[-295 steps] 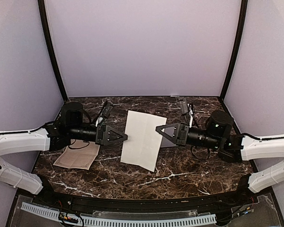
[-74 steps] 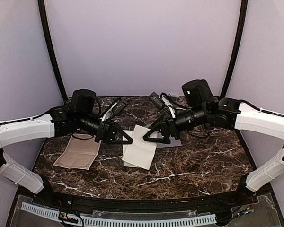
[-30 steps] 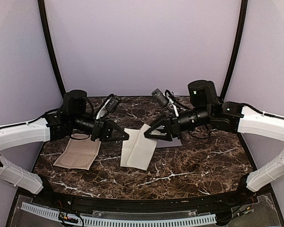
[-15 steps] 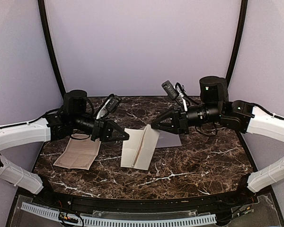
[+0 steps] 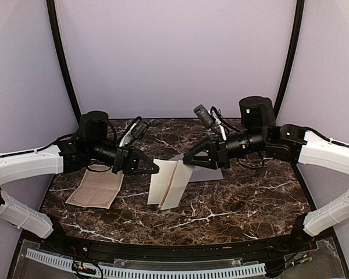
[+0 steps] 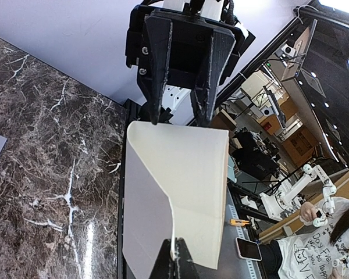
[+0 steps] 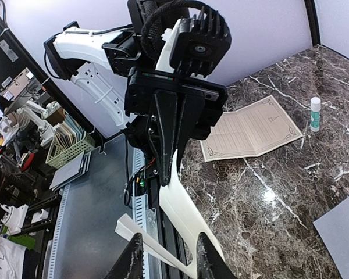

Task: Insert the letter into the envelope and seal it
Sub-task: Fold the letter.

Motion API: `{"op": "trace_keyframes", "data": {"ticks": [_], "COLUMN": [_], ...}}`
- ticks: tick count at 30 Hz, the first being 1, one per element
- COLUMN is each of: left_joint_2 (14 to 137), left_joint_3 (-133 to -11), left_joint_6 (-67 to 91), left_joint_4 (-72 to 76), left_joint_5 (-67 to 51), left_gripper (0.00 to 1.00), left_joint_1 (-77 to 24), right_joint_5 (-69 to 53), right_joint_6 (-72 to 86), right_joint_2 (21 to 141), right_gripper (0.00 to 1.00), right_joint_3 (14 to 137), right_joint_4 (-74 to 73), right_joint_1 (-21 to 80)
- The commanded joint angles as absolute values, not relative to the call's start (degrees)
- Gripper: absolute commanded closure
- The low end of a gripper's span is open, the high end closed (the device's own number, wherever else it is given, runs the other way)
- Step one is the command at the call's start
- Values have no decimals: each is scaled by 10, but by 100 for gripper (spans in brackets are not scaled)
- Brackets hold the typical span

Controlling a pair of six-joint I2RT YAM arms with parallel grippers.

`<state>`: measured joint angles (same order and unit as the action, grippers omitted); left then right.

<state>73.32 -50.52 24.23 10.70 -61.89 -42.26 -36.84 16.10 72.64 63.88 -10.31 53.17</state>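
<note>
The letter (image 5: pixel 170 185), a cream sheet bent into a V along its fold, hangs above the table between both arms. My left gripper (image 5: pixel 156 170) is shut on the edge of its left half; in the left wrist view the pads pinch that edge of the letter (image 6: pixel 192 174) at my left gripper (image 6: pixel 175 258). My right gripper (image 5: pixel 186 161) is near the middle of the table. In the right wrist view my right gripper (image 7: pixel 167 261) has its jaws partly closed with both halves of the letter (image 7: pixel 189 212) between them. The pale grey envelope (image 5: pixel 208 170) lies flat under the right gripper.
A tan sheet with an ornate border (image 5: pixel 96 189) lies open on the table's left side, under the left arm. A glue stick (image 7: pixel 315 113) stands beyond the tan sheet (image 7: pixel 253 133). The marble table's front edge (image 5: pixel 174 241) runs along the arms' bases.
The right gripper's jaws have widened around the letter and the sheet has folded into a tighter V. The right arm swung right, then back left. The left arm rose and shifted a little.
</note>
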Motion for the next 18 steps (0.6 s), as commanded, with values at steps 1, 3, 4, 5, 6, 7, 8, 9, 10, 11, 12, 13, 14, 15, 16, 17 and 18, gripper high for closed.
{"op": "trace_keyframes", "data": {"ticks": [1, 3, 4, 5, 6, 7, 8, 9, 10, 11, 12, 13, 14, 15, 16, 17, 18], "left_joint_2": [735, 736, 736, 736, 737, 738, 739, 739, 742, 743, 746, 748, 750, 750, 751, 751, 752], "left_joint_3": [-509, -509, -509, -509, -509, -508, -508, -506, -505, -501, -499, -495, -494, -493, -494, -494, -495], "left_joint_6": [245, 249, 250, 251, 254, 257, 263, 268, 280, 288, 303, 309, 317, 319, 319, 319, 319], "left_joint_4": [126, 128, 129, 130, 133, 134, 140, 144, 158, 167, 184, 191, 201, 202, 204, 204, 204], "left_joint_5": [-641, -644, -646, -647, -649, -650, -652, -653, -659, -663, -669, -671, -674, -675, -676, -675, -675], "left_gripper": [100, 100, 100, 100, 100, 100, 100, 100, 100, 100, 100, 100, 100, 100, 100, 100, 100], "left_joint_1": [-422, -422, -421, -421, -421, -422, -421, -421, -421, -421, -421, -422, -421, -421, -421, -421, -421], "right_joint_5": [-392, -396, -397, -399, -402, -404, -406, -408, -410, -412, -415, -416, -418, -421, -421, -421, -422], "right_joint_6": [153, 150, 149, 149, 148, 147, 146, 146, 146, 147, 148, 149, 150, 152, 153, 154, 155], "right_joint_2": [739, 741, 741, 742, 743, 743, 744, 745, 745, 745, 746, 747, 748, 749, 751, 752, 755], "right_gripper": [69, 69, 68, 67, 67, 67, 66, 65, 64, 64, 64, 64, 64, 64, 64, 64, 64], "right_joint_3": [639, 640, 640, 639, 641, 640, 640, 639, 638, 637, 636, 635, 634, 632, 631, 630, 629], "right_joint_4": [-89, -89, -87, -86, -85, -84, -82, -80, -76, -73, -69, -63, -58, -50, -45, -39, -34], "right_joint_1": [531, 531, 530, 531, 531, 530, 531, 531, 531, 531, 531, 531, 532, 532, 533, 534, 535]}}
